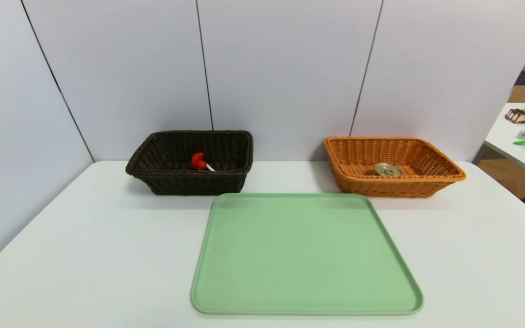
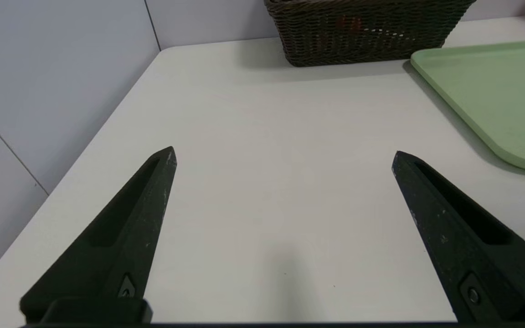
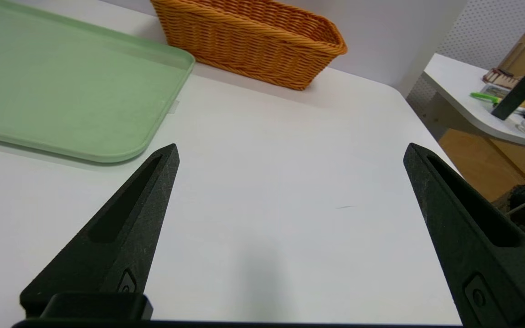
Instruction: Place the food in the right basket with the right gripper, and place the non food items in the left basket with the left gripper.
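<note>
Head view: neither arm in frame. White table (image 1: 84,255) with green tray (image 1: 306,255) at lower centre, nothing on it.

Dark brown basket (image 1: 189,161) at centre left, behind the tray's left corner. Inside it: red duck (image 1: 198,161), with the white pen (image 1: 210,168) showing just at its right side, touching or nearly so; cannot tell which.

Orange basket (image 1: 392,166) at centre right, behind the tray's right corner. Tin can (image 1: 388,169) lies on its floor, gold lid up.

Left wrist view: left gripper (image 2: 284,157) held low and roughly level over bare table, fingers spread wide, nothing between them. Dark basket at top centre of that frame, tray corner at upper right.

Right wrist view: right gripper (image 3: 291,152) likewise low and level over bare table, fingers wide apart, holding nothing. Orange basket at top centre of that frame, tray at upper left. A second table (image 3: 463,86) with clutter at far right.
</note>
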Controlling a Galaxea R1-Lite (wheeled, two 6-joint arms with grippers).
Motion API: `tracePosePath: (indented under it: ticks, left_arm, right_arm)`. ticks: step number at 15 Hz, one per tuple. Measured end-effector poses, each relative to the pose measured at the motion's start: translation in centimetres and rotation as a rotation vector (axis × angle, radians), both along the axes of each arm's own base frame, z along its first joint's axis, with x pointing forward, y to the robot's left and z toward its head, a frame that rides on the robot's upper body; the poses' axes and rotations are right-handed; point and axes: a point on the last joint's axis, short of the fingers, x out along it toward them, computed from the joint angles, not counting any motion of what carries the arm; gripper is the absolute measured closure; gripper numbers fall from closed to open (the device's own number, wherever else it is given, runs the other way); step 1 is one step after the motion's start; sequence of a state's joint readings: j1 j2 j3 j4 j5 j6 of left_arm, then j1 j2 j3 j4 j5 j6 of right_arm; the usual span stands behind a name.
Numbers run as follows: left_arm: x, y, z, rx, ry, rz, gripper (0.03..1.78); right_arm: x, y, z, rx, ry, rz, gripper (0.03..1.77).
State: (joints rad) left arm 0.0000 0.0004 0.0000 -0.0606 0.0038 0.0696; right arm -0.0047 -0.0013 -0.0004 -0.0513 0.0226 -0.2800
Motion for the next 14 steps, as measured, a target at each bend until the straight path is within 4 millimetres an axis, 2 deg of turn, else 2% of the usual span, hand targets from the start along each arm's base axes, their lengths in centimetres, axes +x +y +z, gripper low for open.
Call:
tracePosePath:
  ticks: [2,7,14]
  left_arm:
    - [0.02,-0.02,-0.62,-0.019,0.061,-0.009,0.12]
    - [0.02,-0.02,-0.62,-0.102,0.06,-0.012,0.12]
    - [0.02,-0.02,-0.63,-0.116,0.061,-0.01,0.12]
  right_arm:
    - [0.0,0.05,-0.06,0.035,0.007,0.026,0.1]
    - [-0.07,0.0,-0.51,0.237,0.072,0.008,0.1]
    - [-0.06,0.0,-0.48,0.25,0.066,0.007,0.1]
